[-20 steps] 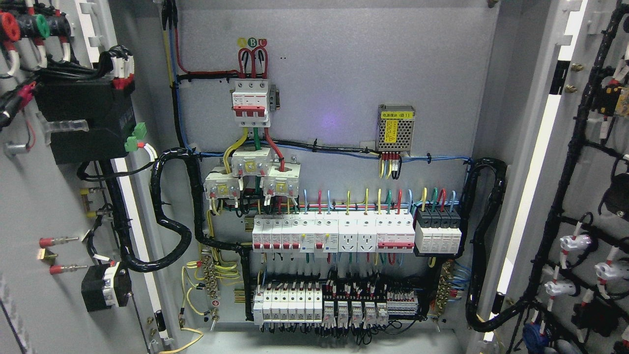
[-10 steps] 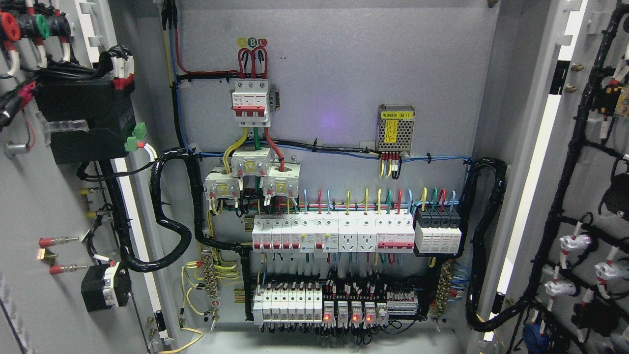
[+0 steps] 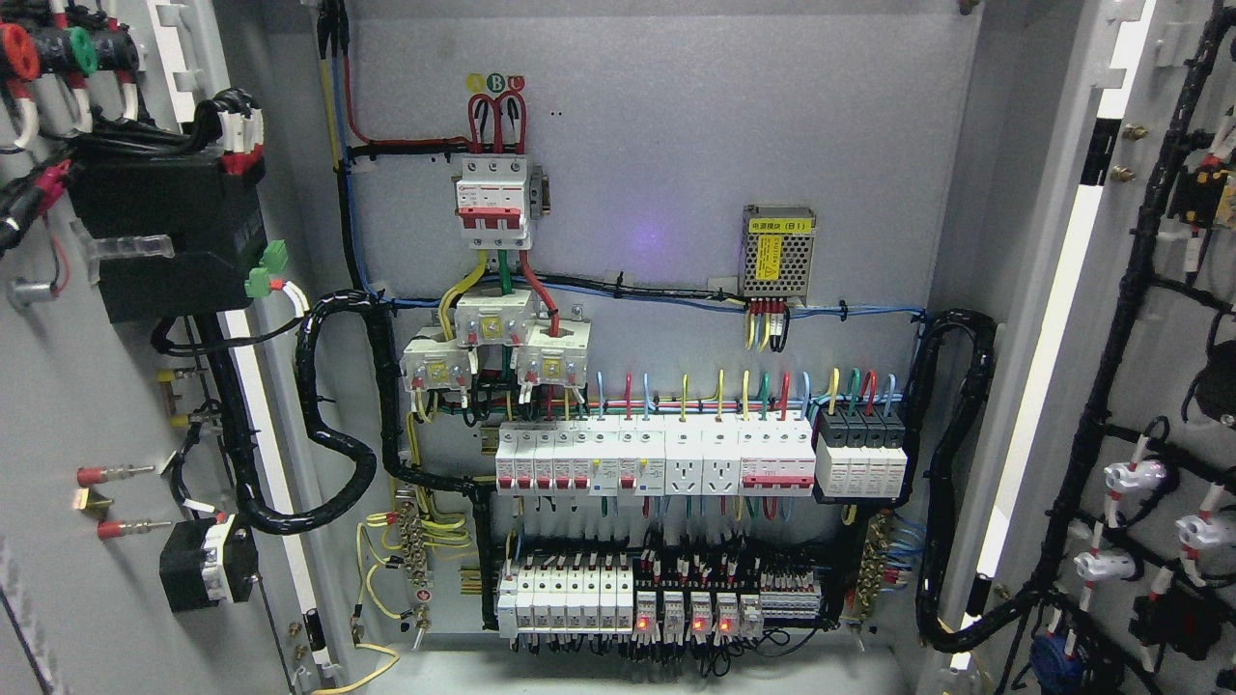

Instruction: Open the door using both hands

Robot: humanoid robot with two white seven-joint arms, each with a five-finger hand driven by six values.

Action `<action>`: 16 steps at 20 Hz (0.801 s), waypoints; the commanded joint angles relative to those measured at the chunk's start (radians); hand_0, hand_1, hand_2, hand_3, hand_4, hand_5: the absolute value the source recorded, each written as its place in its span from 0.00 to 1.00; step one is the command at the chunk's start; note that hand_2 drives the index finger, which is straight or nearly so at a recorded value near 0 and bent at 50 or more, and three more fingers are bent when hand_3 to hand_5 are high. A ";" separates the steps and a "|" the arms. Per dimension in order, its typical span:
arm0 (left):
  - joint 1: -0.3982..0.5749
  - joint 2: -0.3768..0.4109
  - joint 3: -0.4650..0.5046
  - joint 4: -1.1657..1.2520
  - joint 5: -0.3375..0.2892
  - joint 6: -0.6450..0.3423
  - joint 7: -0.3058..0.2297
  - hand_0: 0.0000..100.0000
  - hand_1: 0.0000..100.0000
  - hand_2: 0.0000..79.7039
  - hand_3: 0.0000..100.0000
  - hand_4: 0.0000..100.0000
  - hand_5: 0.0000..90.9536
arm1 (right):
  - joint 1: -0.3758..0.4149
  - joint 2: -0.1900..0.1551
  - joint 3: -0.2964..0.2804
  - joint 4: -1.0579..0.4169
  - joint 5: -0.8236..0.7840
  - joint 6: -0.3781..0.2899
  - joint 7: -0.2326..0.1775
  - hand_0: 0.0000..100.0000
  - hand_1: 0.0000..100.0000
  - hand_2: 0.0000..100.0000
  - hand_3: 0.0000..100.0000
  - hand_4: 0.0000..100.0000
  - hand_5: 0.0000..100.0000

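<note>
An electrical cabinet stands with both doors swung wide. The left door (image 3: pixel 68 405) shows its inner face with a black box, cable loom and coloured terminals. The right door (image 3: pixel 1149 319) shows its inner face with black wiring and white lamp backs. Between them the grey back panel (image 3: pixel 657 145) carries a red-and-white main breaker (image 3: pixel 494 198), a row of white breakers (image 3: pixel 657 463) and a lower row of relays (image 3: pixel 676 608) with red lights on. Neither of my hands nor arms shows in the head view.
Thick black corrugated conduits loop from the panel to each door, left conduit (image 3: pixel 333 425) and right conduit (image 3: pixel 951 483). A small meshed power supply (image 3: pixel 777 253) sits at the panel's upper right. Loose yellow wires hang at the lower left.
Red lights on the lower relays came on. The right door's inner fittings have shifted slightly right and down, so the door has swung a little further. The left door is unchanged.
</note>
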 commanded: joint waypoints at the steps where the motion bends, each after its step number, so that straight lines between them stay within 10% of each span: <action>1: 0.034 0.043 0.339 -0.171 0.122 -0.923 0.052 0.00 0.00 0.00 0.00 0.00 0.00 | -0.001 -0.012 -0.090 0.082 -0.026 -0.001 -0.004 0.00 0.00 0.00 0.00 0.00 0.00; 16: -0.018 0.310 0.671 0.168 0.271 -0.921 0.097 0.00 0.00 0.00 0.00 0.00 0.00 | 0.002 0.050 -0.129 0.105 -0.076 0.001 -0.013 0.00 0.00 0.00 0.00 0.00 0.00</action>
